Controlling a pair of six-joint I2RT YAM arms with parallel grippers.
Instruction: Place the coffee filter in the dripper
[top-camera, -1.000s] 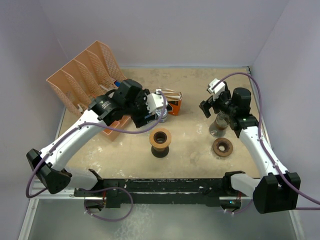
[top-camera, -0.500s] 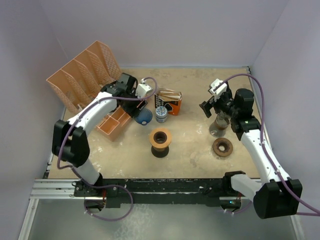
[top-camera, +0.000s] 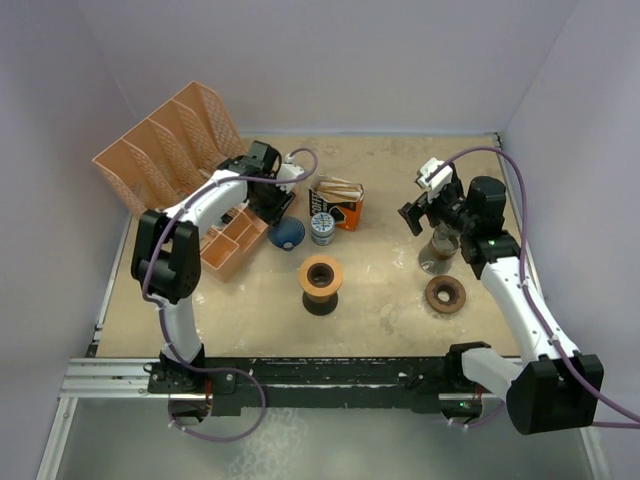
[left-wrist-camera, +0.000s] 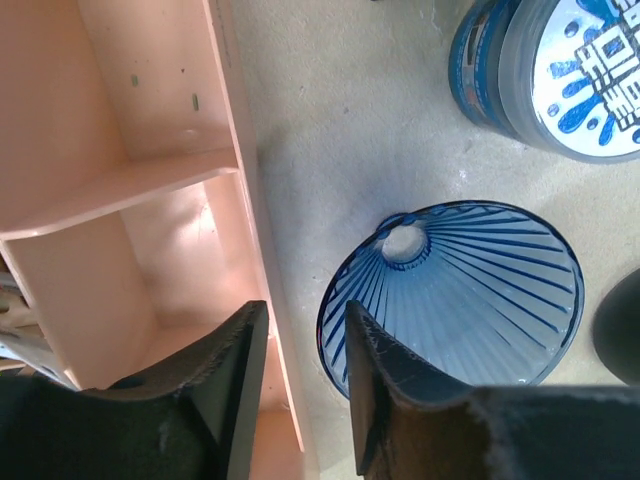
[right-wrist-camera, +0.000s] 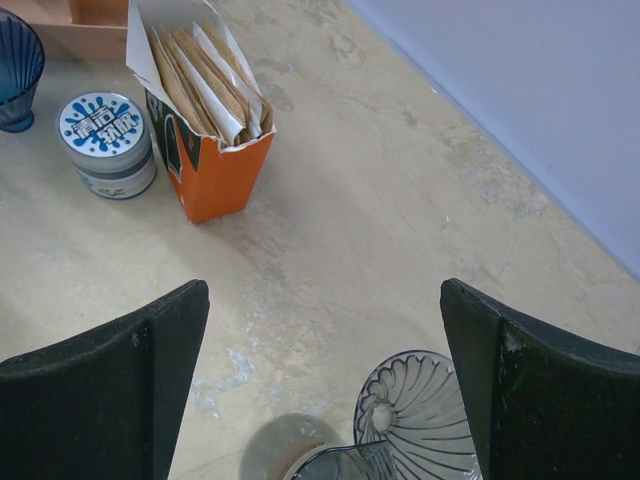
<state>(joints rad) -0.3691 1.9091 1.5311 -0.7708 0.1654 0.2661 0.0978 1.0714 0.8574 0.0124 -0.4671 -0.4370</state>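
Brown paper coffee filters (right-wrist-camera: 200, 80) stand in an open orange box (top-camera: 340, 205). A blue ribbed dripper (left-wrist-camera: 460, 300) lies on the table beside the box, also in the top view (top-camera: 288, 233). My left gripper (left-wrist-camera: 305, 390) hovers over the dripper's left rim and a tray wall, jaws narrowly apart with nothing between them; in the top view (top-camera: 272, 205) it is behind the dripper. My right gripper (right-wrist-camera: 325, 340) (top-camera: 425, 207) is wide open and empty above a clear glass dripper (right-wrist-camera: 420, 425), right of the box.
An orange compartment tray (left-wrist-camera: 150, 180) and file rack (top-camera: 165, 150) stand at the left. A round tin (right-wrist-camera: 105, 140) sits next to the box. A brown ring-topped stand (top-camera: 321, 278) is mid-table, and a brown ring (top-camera: 445, 295) lies near the right arm.
My left arm has swung back and to the left, from over the tin and box to the tray's edge, which uncovers the blue dripper. The right arm has barely moved.
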